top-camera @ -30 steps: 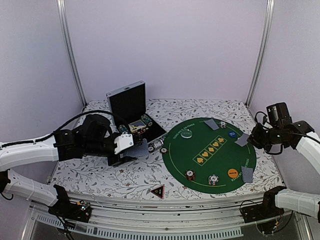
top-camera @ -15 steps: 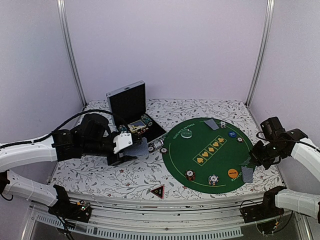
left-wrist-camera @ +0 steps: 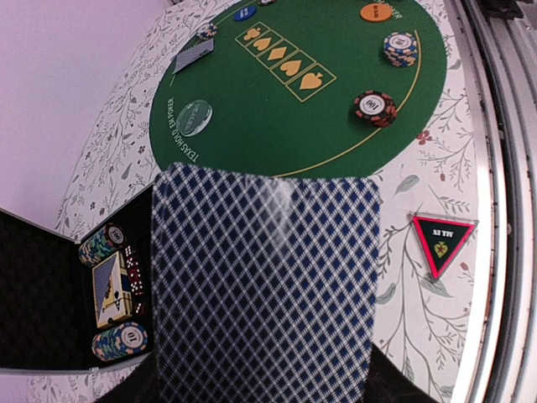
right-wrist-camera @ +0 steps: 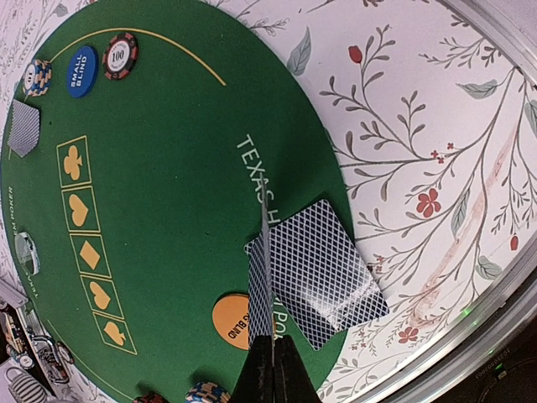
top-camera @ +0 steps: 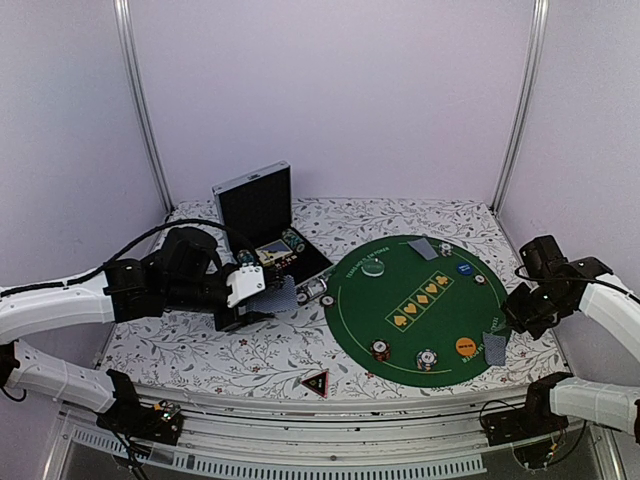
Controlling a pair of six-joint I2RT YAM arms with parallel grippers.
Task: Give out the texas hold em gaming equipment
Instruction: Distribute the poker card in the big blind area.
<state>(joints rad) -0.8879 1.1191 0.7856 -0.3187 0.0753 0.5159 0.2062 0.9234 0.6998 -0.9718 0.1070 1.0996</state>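
White arms (top-camera: 50, 305) with black joints (top-camera: 130, 285), black cables (top-camera: 140, 240), black-tipped right pincer (right-wrist-camera: 270, 353).

Left arm (top-camera: 60, 305) stretches in from the left edge, elbow bent, left pincer (top-camera: 266, 294) at centre-left, jaws spread partway, holding a deck of cards. Right arm (top-camera: 605, 295) bends in from the right edge, wrist tipped down, right pincer (right-wrist-camera: 271, 363) pinched tight on an edge-on card (right-wrist-camera: 261, 290).

Light bright, even, diffuse; shadows faint. Left wrist: blue-checked deck (left-wrist-camera: 264, 285) near lens, slightly soft, pale glare streak. Right wrist: edge-on card (right-wrist-camera: 262, 277) blurred.
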